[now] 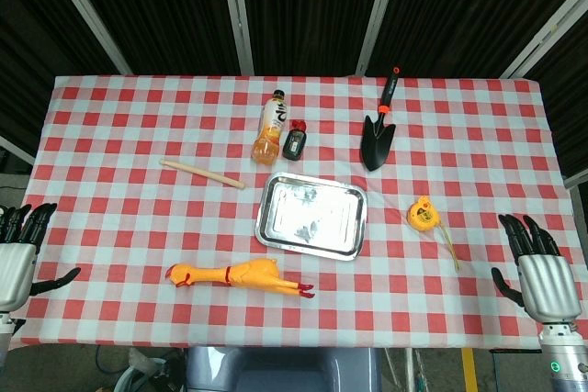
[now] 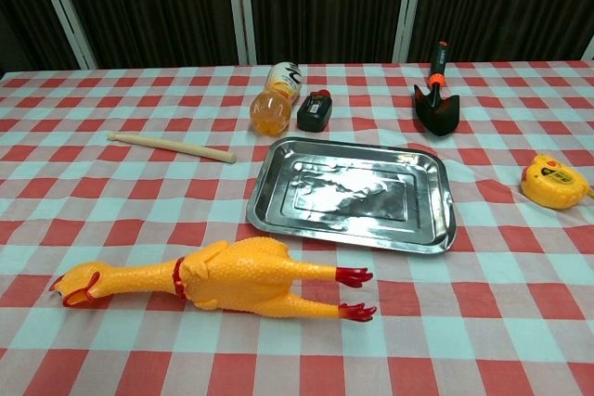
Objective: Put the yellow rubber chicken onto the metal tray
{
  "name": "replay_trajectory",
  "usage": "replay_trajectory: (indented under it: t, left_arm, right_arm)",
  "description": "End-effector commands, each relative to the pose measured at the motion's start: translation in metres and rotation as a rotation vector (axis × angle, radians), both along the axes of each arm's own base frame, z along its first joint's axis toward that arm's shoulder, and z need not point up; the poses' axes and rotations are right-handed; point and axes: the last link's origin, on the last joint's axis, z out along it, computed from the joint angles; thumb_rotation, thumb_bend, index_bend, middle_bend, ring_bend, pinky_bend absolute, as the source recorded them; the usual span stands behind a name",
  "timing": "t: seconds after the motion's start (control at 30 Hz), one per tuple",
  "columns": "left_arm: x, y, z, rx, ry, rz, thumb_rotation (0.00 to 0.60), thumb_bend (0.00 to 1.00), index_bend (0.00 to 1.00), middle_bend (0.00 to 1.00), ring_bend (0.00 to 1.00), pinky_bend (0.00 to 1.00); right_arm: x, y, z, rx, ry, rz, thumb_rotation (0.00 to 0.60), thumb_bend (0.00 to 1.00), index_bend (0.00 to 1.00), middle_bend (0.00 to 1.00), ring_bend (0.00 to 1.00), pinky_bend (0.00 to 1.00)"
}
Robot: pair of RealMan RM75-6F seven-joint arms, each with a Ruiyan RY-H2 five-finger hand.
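The yellow rubber chicken [image 1: 237, 275] [image 2: 227, 282] lies on its side near the table's front edge, head to the left and red feet to the right. Just beyond it sits the empty metal tray [image 1: 353, 224] [image 2: 436, 229]. In the head view my left hand [image 1: 20, 250] hangs at the table's left edge with fingers spread and nothing in it. My right hand [image 1: 540, 268] is at the right edge, also spread and empty. Both are far from the chicken. The chest view shows neither hand.
Behind the tray lie an orange juice bottle [image 1: 269, 128] [image 2: 273, 99], a small dark bottle [image 1: 294, 140] [image 2: 315, 110] and a black garden trowel [image 1: 378, 136] [image 2: 436, 107]. A wooden stick [image 1: 202, 173] [image 2: 172, 146] lies left; a yellow tape measure [image 1: 422, 215] [image 2: 551, 182] sits right.
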Motion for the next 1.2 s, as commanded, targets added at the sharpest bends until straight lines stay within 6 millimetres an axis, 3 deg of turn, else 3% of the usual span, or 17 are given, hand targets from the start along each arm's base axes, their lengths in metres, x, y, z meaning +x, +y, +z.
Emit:
replay_trajectory:
  t: [0.03, 0.77, 0.87, 1.0, 1.2]
  left_arm:
    - [0.000, 0.000, 0.000, 0.002, -0.008, 0.003, 0.600, 0.00, 0.01, 0.09, 0.03, 0.02]
    - [0.002, -0.009, 0.001, -0.019, -0.037, -0.004, 0.600, 0.00, 0.06, 0.11, 0.04, 0.02]
    - [0.005, -0.006, -0.002, -0.042, -0.042, -0.021, 0.600, 0.00, 0.11, 0.15, 0.07, 0.02]
    - [0.013, 0.001, -0.008, -0.064, -0.074, -0.056, 0.600, 0.05, 0.21, 0.23, 0.13, 0.12]
    - [0.037, 0.019, -0.033, -0.154, -0.084, -0.168, 0.600, 0.06, 0.22, 0.26, 0.16, 0.17]
  right_arm:
    - [0.001, -0.001, 0.000, 0.000, -0.001, 0.003, 0.600, 0.37, 0.00, 0.12, 0.04, 0.16]
    - [-0.001, 0.006, 0.004, -0.015, -0.015, 0.026, 0.600, 0.37, 0.00, 0.12, 0.04, 0.16]
    - [-0.002, 0.008, 0.004, -0.017, -0.018, 0.028, 0.600, 0.37, 0.00, 0.12, 0.04, 0.16]
    - [-0.001, 0.007, 0.004, -0.017, -0.020, 0.036, 0.600, 0.37, 0.00, 0.12, 0.04, 0.16]
    - [0.004, 0.006, 0.003, -0.003, -0.015, 0.062, 0.600, 0.37, 0.00, 0.12, 0.04, 0.16]
